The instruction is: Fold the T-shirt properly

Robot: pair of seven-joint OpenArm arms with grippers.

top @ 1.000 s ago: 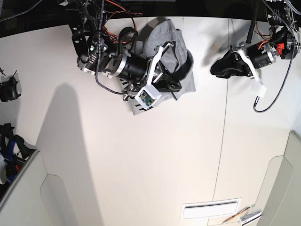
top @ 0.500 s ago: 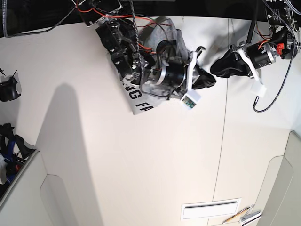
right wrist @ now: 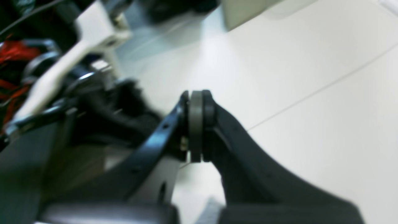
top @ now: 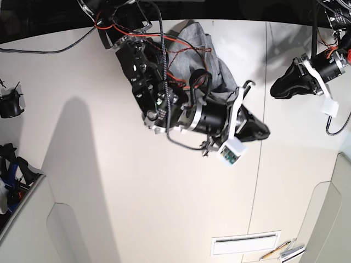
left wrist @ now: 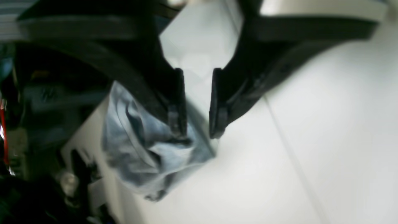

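Note:
The grey T-shirt (top: 198, 43) lies bunched at the table's far middle, much of it hidden under the arm that carries the right wrist camera. That arm reaches across it toward the right. Its right gripper (top: 265, 130) hovers over bare table past the shirt, jaws pressed together (right wrist: 196, 104) with no cloth in them. My left gripper (top: 275, 89) hangs to the right of the shirt, apart from it. In the left wrist view its jaws (left wrist: 197, 129) stand a little apart with nothing between them, and the crumpled T-shirt (left wrist: 149, 152) shows behind them.
A table seam (top: 258, 164) runs front to back under the right gripper. A white slotted plate (top: 245, 243) and pencils (top: 281, 251) lie at the front right. A black object (top: 10, 103) sits at the left edge. Red cables (top: 164, 52) drape over the shirt.
The arm with the right wrist camera swung off the shirt, right and toward the front. The left arm drew back to the right and its jaws narrowed.

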